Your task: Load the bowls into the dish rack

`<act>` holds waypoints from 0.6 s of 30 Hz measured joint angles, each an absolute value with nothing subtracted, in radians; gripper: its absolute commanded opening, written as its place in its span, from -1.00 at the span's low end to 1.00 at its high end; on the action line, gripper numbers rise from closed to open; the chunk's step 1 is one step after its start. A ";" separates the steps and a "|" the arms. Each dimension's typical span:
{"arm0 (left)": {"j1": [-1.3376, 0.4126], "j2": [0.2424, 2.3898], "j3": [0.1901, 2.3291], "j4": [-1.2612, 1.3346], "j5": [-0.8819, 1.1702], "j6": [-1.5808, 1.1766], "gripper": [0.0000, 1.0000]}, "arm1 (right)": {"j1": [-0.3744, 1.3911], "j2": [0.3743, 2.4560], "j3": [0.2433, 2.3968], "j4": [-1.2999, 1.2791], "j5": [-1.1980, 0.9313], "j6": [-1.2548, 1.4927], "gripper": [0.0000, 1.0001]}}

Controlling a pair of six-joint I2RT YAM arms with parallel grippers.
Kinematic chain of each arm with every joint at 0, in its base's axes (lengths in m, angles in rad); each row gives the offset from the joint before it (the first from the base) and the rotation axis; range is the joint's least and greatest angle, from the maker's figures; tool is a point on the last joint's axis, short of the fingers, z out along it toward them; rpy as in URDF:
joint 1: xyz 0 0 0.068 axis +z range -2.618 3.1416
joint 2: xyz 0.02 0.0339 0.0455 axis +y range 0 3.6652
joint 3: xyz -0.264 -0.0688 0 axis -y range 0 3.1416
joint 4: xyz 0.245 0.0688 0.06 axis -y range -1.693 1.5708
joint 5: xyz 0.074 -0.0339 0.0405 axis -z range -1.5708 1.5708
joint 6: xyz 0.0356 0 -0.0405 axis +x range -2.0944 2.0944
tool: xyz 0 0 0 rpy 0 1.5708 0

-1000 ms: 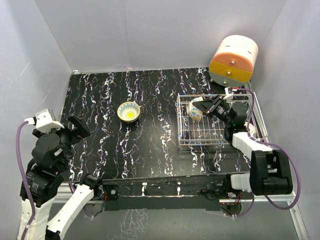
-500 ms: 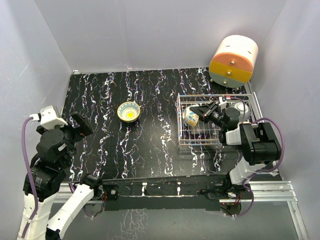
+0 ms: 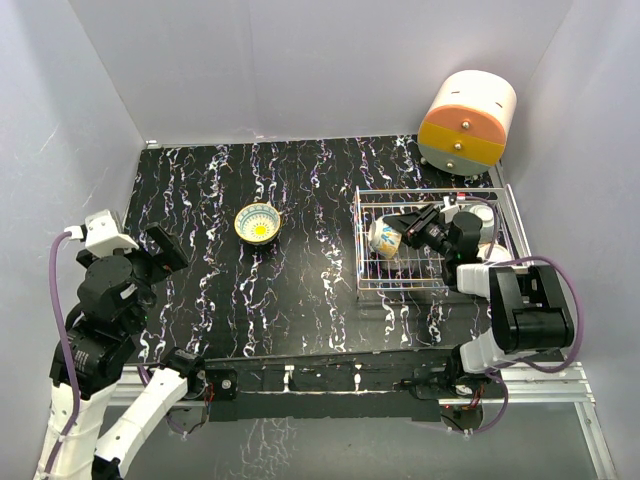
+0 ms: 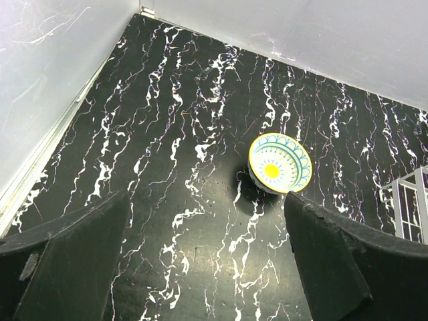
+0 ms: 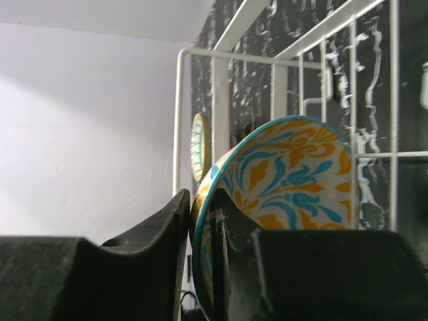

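Note:
A bowl with an orange and blue floral inside (image 3: 383, 237) (image 5: 294, 174) stands on edge, tilted, at the left end of the silver wire dish rack (image 3: 357, 240) (image 5: 179, 114). My right gripper (image 3: 405, 228) (image 5: 200, 227) is shut on its rim, one finger inside and one outside. A second bowl with a yellow centre (image 3: 258, 222) (image 4: 279, 162) sits upright on the black marbled table, left of the rack. My left gripper (image 3: 165, 250) (image 4: 207, 261) hangs open above the table's left side, short of that bowl, with nothing between its fingers.
A round cream, orange and yellow drawer unit (image 3: 467, 120) stands at the back right corner behind the rack. A greyish round thing (image 3: 480, 218) shows at the rack's right end, partly hidden by my right arm. Grey walls close in the table on three sides.
My right arm has lowered the floral bowl at the rack's left end. The left arm has shifted slightly.

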State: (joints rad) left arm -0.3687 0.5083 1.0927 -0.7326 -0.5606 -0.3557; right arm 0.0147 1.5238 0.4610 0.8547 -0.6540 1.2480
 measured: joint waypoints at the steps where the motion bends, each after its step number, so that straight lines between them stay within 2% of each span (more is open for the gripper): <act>1: -0.369 0.508 1.092 -0.733 -0.561 -0.356 0.94 | 0.015 1.504 0.467 0.809 -0.639 1.229 -0.49; 4: -0.369 0.508 1.092 -0.732 -0.561 -0.356 0.94 | 0.014 1.461 0.487 0.690 -0.588 1.180 -0.29; 13: -0.369 0.508 1.090 -0.733 -0.560 -0.356 0.94 | 0.010 1.446 0.516 0.554 -0.540 1.125 -0.20; 18: -0.369 0.508 1.090 -0.732 -0.560 -0.356 0.94 | -0.002 1.409 0.534 0.464 -0.507 1.078 -0.07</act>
